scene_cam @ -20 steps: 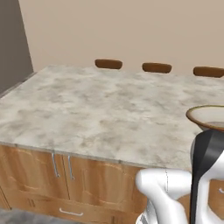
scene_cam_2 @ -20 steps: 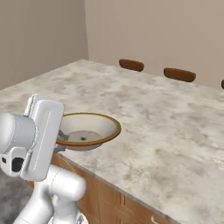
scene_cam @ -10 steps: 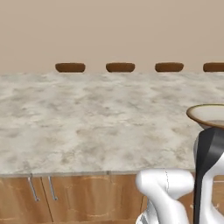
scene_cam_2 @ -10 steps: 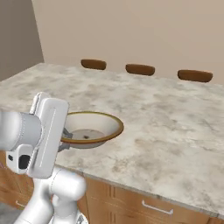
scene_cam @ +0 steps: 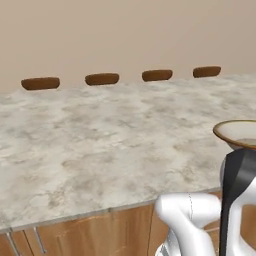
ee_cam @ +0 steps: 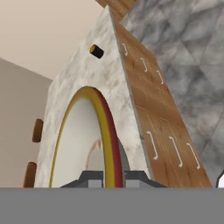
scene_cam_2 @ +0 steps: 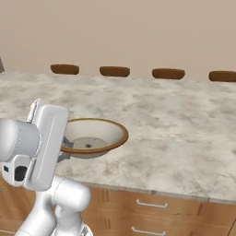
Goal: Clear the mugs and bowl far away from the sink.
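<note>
The gripper point(ee_cam: 114, 178) has its two fingertips pressed in on the rim of the bowl point(ee_cam: 83, 140), one on each side of the edge, low in the middle of the hand view, so the bowl is pinched and held up off the surface. In the right base view the bowl point(scene_cam_2: 94, 137) hangs at the left of centre, just beside the white hand, its tan-brown rim level and its pale inside facing up, above the near edge of the marbled countertop point(scene_cam_2: 175, 124). In the left base view the bowl point(scene_cam: 239, 135) shows at the right edge, partly cut off. Far along the counter, in the upper left of the hand view, the black mug point(ee_cam: 96, 51) lies small and alone. Four brown chair backs point(scene_cam_2: 114, 71) line the counter's far side, and wooden drawer fronts point(scene_cam_2: 152, 212) with pale handles run below it.
</note>
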Controlling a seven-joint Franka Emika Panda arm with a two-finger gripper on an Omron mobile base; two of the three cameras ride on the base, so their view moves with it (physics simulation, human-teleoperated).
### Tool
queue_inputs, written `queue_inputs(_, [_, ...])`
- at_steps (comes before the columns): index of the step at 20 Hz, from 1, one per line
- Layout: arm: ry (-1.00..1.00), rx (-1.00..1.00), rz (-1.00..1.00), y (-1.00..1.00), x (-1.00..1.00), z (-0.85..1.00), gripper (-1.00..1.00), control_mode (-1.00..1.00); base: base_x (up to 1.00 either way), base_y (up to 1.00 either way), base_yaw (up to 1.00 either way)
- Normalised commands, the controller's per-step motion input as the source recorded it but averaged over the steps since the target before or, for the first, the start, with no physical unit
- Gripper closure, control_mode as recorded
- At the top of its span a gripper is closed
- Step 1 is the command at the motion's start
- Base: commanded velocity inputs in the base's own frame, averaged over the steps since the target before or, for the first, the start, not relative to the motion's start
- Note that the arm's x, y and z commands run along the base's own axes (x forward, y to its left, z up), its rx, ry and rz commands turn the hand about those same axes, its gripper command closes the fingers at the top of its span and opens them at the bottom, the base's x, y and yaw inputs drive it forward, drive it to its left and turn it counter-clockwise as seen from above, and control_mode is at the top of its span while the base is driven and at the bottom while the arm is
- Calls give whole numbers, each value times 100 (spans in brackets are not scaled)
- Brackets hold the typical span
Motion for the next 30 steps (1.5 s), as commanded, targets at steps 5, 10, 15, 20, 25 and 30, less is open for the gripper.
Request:
queue_inputs(5, [0,0,0,0,0,0,100,100,39,3,-47])
queue_inputs(10, [0,0,0,0,0,0,100,100,56,11,-4])
queue_inputs(15, [0,0,0,0,0,0,100,100,77,2,-1])
queue_inputs(20, [0,0,0,0,0,0,100,100,97,1,-1])
queue_inputs(25, [0,0,1,0,77,-47,100,-100,0,0,0])
queue_inputs(30, [0,0,13,0,71,-50,100,-100,0,0,0])
